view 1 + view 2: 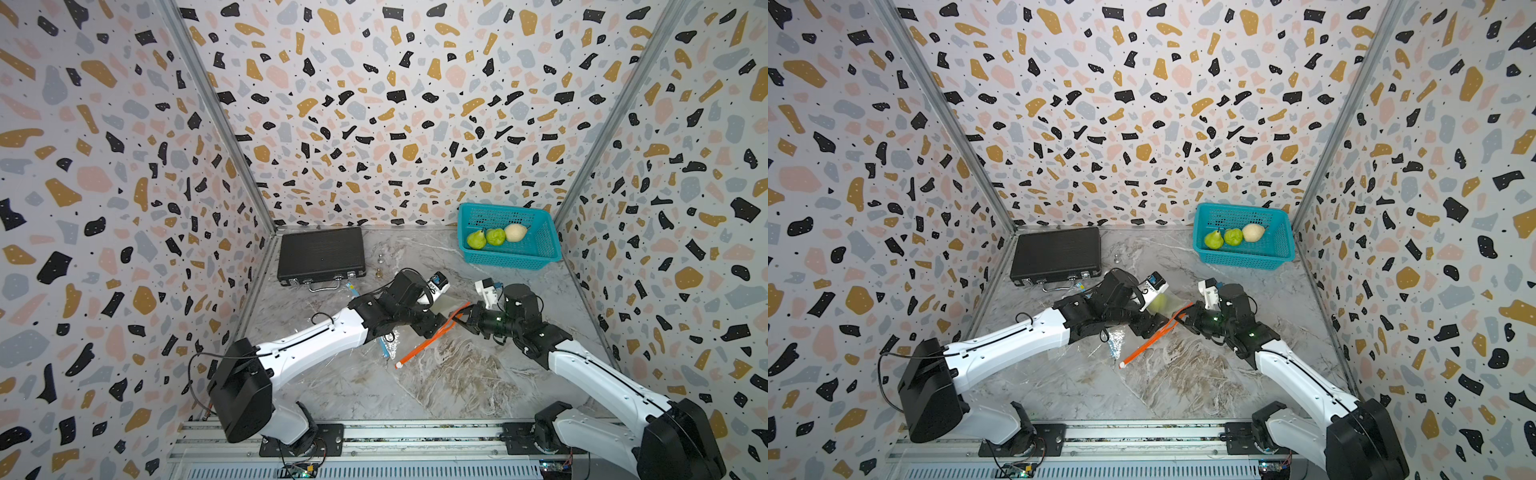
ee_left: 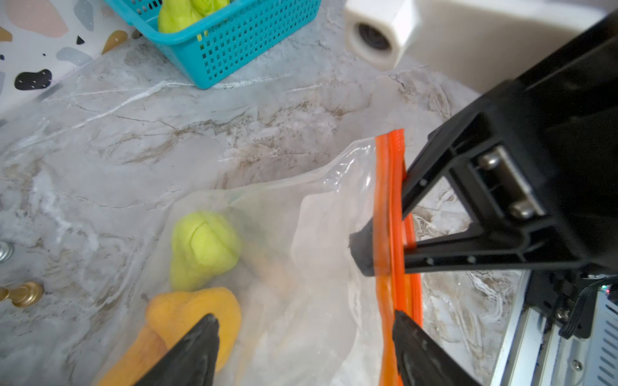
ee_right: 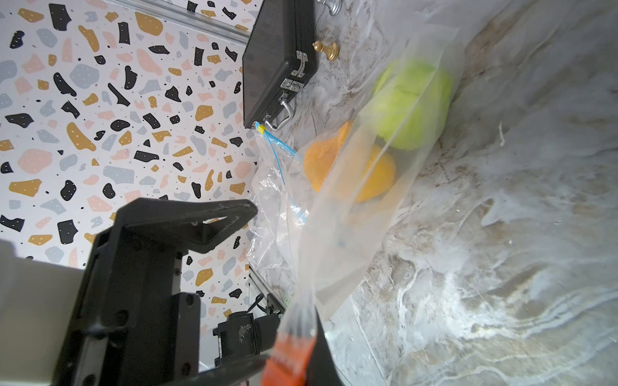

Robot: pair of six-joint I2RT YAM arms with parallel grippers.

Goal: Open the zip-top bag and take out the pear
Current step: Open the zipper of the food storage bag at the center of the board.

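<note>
A marble-patterned tabletop is enclosed by terrazzo-print walls. At the back left lies a closed black case, its metal handle facing forward. Just beside it stand two small pawn-shaped pieces, a silver piece behind a gold piece. At the back right, a teal mesh basket holds three fruits in a row (two green fruits, then a pale fruit). A crumpled clear blue-zip bag lies in front of the case.

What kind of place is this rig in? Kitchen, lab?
Likely a staged robot data-collection cell, not a kitchen: printed terrazzo panel walls box in a marble-look tabletop, and two arms are bolted to an aluminium rail at the front edge.
</note>
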